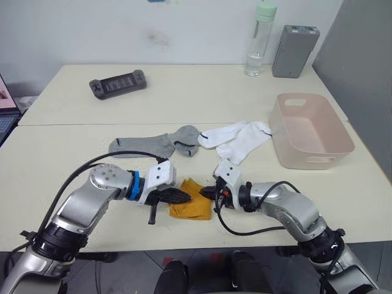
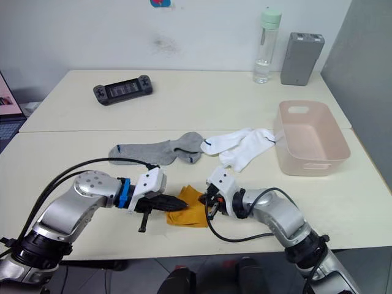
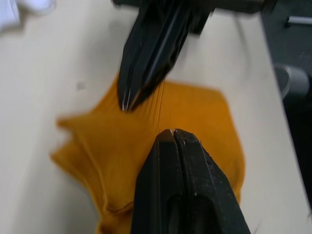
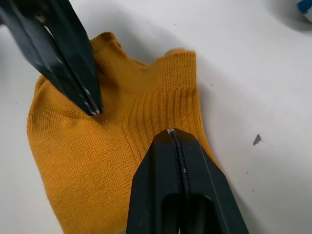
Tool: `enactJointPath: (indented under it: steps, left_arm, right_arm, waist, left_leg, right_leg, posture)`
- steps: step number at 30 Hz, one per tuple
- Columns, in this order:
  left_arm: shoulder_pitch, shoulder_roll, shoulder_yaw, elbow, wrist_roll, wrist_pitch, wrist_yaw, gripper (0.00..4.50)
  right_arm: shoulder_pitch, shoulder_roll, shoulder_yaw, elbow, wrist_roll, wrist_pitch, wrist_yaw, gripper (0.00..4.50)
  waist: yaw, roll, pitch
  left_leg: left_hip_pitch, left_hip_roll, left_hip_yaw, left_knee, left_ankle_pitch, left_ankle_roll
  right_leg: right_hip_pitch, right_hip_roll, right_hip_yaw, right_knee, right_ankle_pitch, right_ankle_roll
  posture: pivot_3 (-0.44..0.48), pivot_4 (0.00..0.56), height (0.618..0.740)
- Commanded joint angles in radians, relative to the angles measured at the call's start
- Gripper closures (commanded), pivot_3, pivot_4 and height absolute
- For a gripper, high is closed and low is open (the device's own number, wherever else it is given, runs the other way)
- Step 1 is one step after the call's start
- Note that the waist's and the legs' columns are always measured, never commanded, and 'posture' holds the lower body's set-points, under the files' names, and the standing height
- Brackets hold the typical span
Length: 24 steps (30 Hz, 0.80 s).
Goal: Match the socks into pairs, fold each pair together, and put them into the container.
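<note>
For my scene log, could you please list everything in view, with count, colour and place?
orange socks: folded stack, count unclear, table's near edge between both pincers
grey socks: two, mid-table
white socks: two, right of grey
bin: one, pink, right side
bottle: one, clear, green cap, far edge
grey box: one, beside bottle
handheld console: one, dark, far left
table: cream
left pincer: shut, tip on orange socks
right pincer: shut, tip on orange socks
</note>
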Motion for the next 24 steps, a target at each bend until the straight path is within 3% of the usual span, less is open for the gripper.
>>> enactJointPath:
  steps: [1,5,13,17,22,24]
  left_arm:
    - [0.047,0.025,0.010,0.043,0.040,-0.049,0.006,4.50]
    - [0.085,-0.008,0.027,0.080,0.031,-0.030,0.053,4.50]
    - [0.064,-0.029,0.107,-0.050,-0.118,0.131,0.050,4.50]
    - [-0.063,0.033,0.171,-0.164,-0.312,0.370,0.002,4.50]
    - [-0.149,-0.032,0.111,-0.111,-0.246,0.373,0.097,4.50]
    - [-0.144,-0.032,0.055,-0.081,-0.167,0.298,0.093,4.50]
  right_arm:
    - [-0.004,0.009,0.011,0.001,-0.029,-0.017,0.011,4.47]
    - [0.005,0.011,0.005,0.001,-0.051,-0.033,0.021,4.47]
    - [0.021,-0.001,-0.075,-0.077,-0.011,-0.070,0.073,4.47]
    - [0.029,-0.078,-0.110,-0.158,0.025,-0.050,0.141,4.47]
    - [0.009,-0.117,-0.044,-0.136,-0.010,-0.080,0.197,4.47]
    - [-0.002,-0.111,-0.017,-0.126,-0.020,-0.086,0.215,4.47]
  waist:
    - [0.002,0.000,0.000]
    - [0.002,0.000,0.000]
    - [0.002,0.000,0.000]
    - [0.011,-0.001,0.001]
    - [0.006,-0.001,0.001]
    - [-0.001,-0.001,0.001]
  left_leg:
    - [0.000,0.000,0.000,0.000,0.000,0.000]
    - [0.001,0.000,0.000,0.000,0.000,0.000]
    - [0.001,0.000,-0.001,0.001,0.000,0.000]
    - [-0.002,0.000,-0.003,0.001,0.000,0.000]
    - [0.001,-0.001,-0.001,0.001,0.000,0.000]
    - [0.001,0.000,-0.001,0.001,0.000,0.000]
  right_leg:
    - [0.000,0.000,0.000,0.000,0.000,0.000]
    - [0.001,0.000,0.000,0.000,-0.001,0.001]
    - [0.001,0.000,-0.001,0.000,-0.001,0.001]
    - [0.000,0.000,-0.003,0.000,-0.001,0.001]
    - [0.002,0.000,-0.001,0.000,-0.001,0.001]
    - [0.002,0.000,-0.001,0.000,-0.001,0.001]
  posture:
    - [0.000,0.150,0.740]
    - [0.000,0.150,0.740]
    - [0.000,0.150,0.740]
    - [0.000,0.150,0.740]
    - [0.000,0.150,0.740]
    - [0.000,0.150,0.740]
